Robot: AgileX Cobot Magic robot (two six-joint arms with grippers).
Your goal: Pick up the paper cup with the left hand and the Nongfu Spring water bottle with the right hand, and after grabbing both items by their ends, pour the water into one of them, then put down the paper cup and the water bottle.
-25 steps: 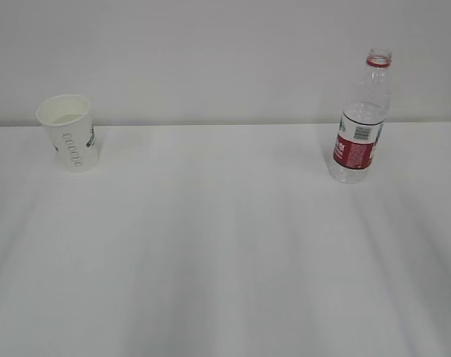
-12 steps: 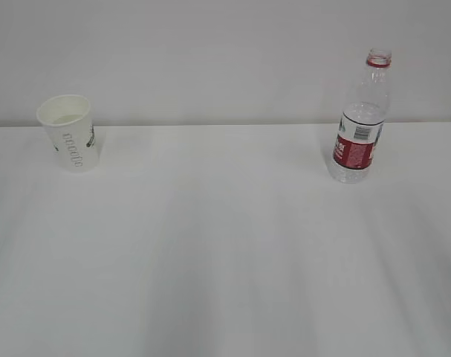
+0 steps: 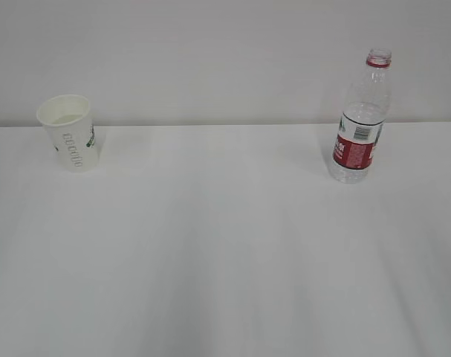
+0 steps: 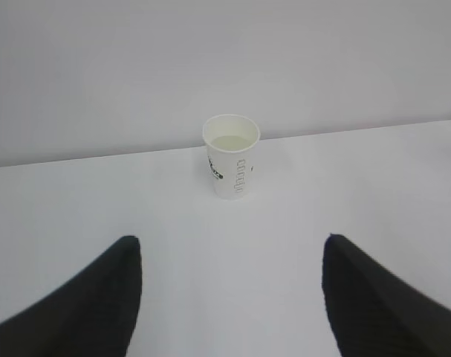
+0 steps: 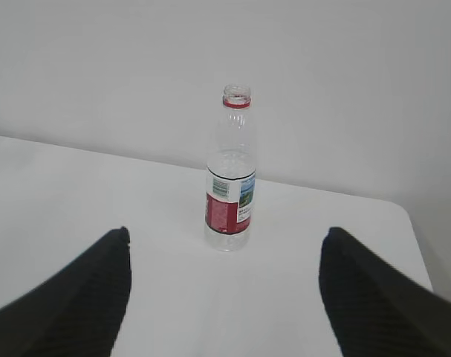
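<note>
We count one paper cup [image 3: 68, 132] and one Nongfu Spring water bottle [image 3: 361, 119], both on one white table [image 3: 225, 245]. Two grippers: the left hand [image 4: 231, 297], the right hand [image 5: 224, 294].

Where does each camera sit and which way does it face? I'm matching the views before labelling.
Exterior view: in front of the table, slanting down at the paper cup left and the Nongfu Spring water bottle right; no robot parts visible.
Left wrist view: behind the open left gripper, facing the cup; it shares the cup with the exterior view.
Right wrist view: behind the open right gripper, facing the bottle; it shares the bottle with the exterior view.
</note>
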